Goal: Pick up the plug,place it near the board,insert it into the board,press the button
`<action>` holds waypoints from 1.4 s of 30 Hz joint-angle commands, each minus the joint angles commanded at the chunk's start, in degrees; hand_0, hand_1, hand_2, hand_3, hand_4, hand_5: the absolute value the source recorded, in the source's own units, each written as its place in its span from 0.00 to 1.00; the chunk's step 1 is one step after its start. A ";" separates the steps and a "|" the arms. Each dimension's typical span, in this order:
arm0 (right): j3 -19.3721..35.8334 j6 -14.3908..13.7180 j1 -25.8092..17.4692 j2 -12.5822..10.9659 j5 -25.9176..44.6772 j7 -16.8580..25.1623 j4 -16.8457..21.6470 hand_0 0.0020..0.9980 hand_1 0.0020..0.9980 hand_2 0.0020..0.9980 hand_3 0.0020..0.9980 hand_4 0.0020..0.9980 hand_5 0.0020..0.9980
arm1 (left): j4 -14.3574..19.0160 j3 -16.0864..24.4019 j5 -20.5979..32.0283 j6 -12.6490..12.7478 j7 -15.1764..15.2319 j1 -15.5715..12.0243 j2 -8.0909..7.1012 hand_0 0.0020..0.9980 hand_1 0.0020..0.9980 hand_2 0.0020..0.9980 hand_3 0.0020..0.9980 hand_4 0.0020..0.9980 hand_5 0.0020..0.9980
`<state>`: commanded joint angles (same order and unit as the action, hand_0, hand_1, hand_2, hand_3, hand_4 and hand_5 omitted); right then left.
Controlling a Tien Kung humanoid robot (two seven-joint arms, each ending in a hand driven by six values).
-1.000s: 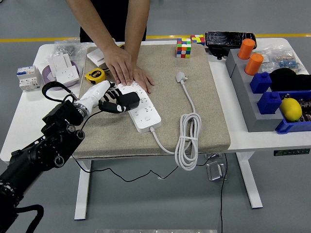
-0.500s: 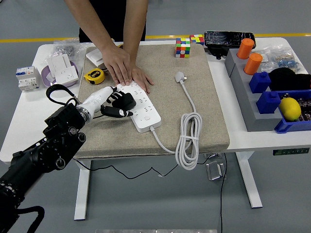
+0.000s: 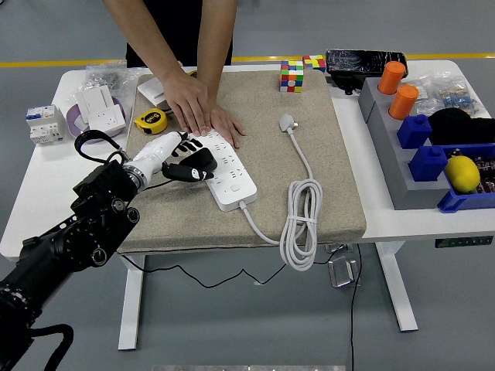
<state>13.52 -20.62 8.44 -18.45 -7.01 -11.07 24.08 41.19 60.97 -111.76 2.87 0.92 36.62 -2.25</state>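
A white power strip (image 3: pixel 230 176) lies slantwise on the beige mat (image 3: pixel 309 209). My left hand (image 3: pixel 176 157) reaches in from the lower left, its fingers open around a black plug (image 3: pixel 196 164) on the strip's left half. A black cable (image 3: pixel 87 140) loops back behind my wrist. The person's two hands (image 3: pixel 203 110) press flat on the strip's far end. The strip's own white cord (image 3: pixel 300 224) coils on the mat and ends in a white plug (image 3: pixel 288 121). My right arm is out of view.
A yellow tape measure (image 3: pixel 150 119) and white wall sockets (image 3: pixel 100 106) lie at the back left. Two colour cubes (image 3: pixel 292 76) stand at the back. Grey and blue bins (image 3: pixel 421 166) with orange cylinders and a lemon (image 3: pixel 462 173) fill the right side.
My left hand with the plug dipped slightly toward the left, then opened its fingers. The person's hands stayed on the strip.
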 joint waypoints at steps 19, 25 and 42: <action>0.07 0.00 0.25 0.01 0.11 0.07 -0.01 0.89 0.81 0.77 0.81 1.00 1.00 | -1.21 -0.82 -4.36 2.73 0.25 0.76 0.28 0.47 0.57 0.52 0.49 0.83 0.23; 0.04 -0.02 0.19 -0.01 0.15 0.04 -0.03 0.89 0.81 0.77 0.81 1.00 1.00 | -0.91 -0.77 -4.83 2.63 0.09 0.73 0.28 0.42 0.48 0.42 0.44 0.74 0.18; 0.14 -0.01 -0.12 0.11 0.08 -0.01 -0.05 0.89 0.81 0.77 0.81 1.00 1.00 | 2.63 1.57 -3.74 0.55 -0.03 -1.20 -0.56 0.43 0.40 0.32 0.35 0.64 0.20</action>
<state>13.66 -20.63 8.32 -18.34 -6.92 -11.07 24.04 43.82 62.54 -115.50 3.42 0.89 35.42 -2.80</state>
